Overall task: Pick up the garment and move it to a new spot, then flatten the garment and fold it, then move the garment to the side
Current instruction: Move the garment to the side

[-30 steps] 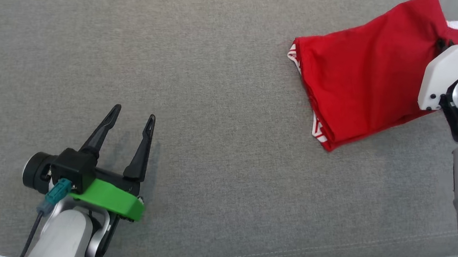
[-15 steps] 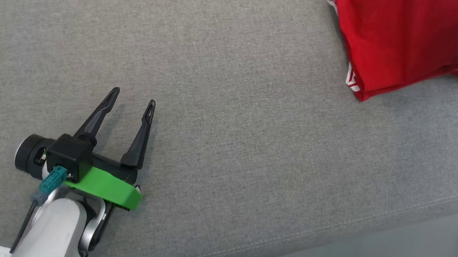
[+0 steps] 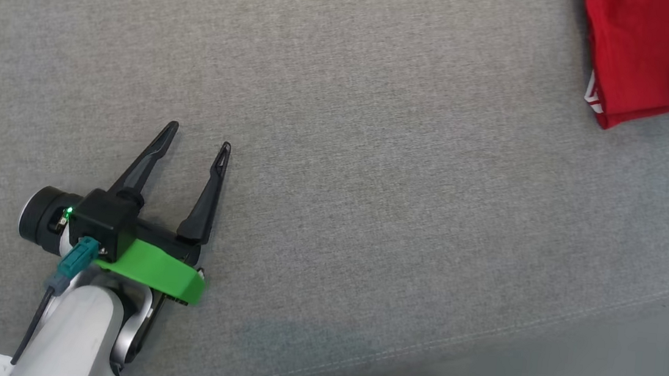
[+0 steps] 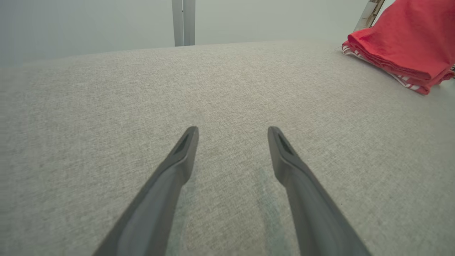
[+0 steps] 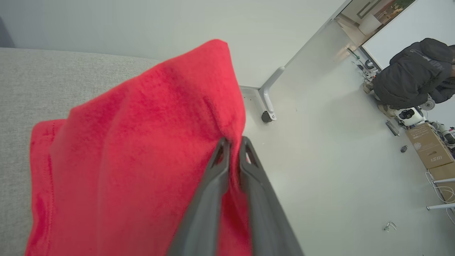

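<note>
At the upper right of the head view, the folded red garment [image 3: 660, 53] lay on the grey fabric tabletop [image 3: 374, 155], one raised fold clamped between the jaws of the right gripper [image 5: 234, 140], while the left gripper [image 3: 199, 136], at lower left, held its jaws wide apart and empty.

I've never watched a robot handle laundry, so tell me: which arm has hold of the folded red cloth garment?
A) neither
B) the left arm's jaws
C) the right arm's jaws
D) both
C: the right gripper has its jaws pinched shut on an edge of the folded red cloth garment, while the left gripper stands open and empty above the grey woven fabric surface, apart from it.
</note>
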